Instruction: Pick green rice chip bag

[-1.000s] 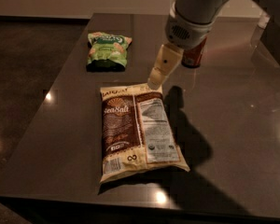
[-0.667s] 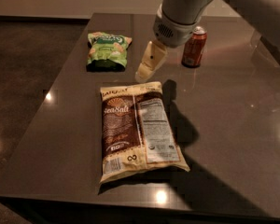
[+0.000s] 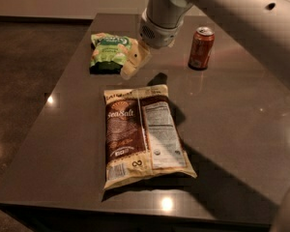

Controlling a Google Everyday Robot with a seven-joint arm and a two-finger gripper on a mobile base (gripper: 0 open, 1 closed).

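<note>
The green rice chip bag (image 3: 108, 52) is small, light green and crinkly, and lies flat near the table's far left edge. My gripper (image 3: 134, 64) hangs from the grey arm coming in from the upper right. Its pale fingers point down and left, with the tips just at the bag's right edge, well above the table. The fingers overlap the bag's right side in this view. Nothing is held in the gripper.
A large brown-and-cream "sea salt" bag (image 3: 142, 134) lies in the table's middle, in front of the gripper. A red soda can (image 3: 201, 48) stands upright at the back right. The dark table (image 3: 241, 129) ends at the left and front edges.
The gripper has moved left and away, from above the sea salt bag's top edge to the green bag's right side. The bags and the can have not moved.
</note>
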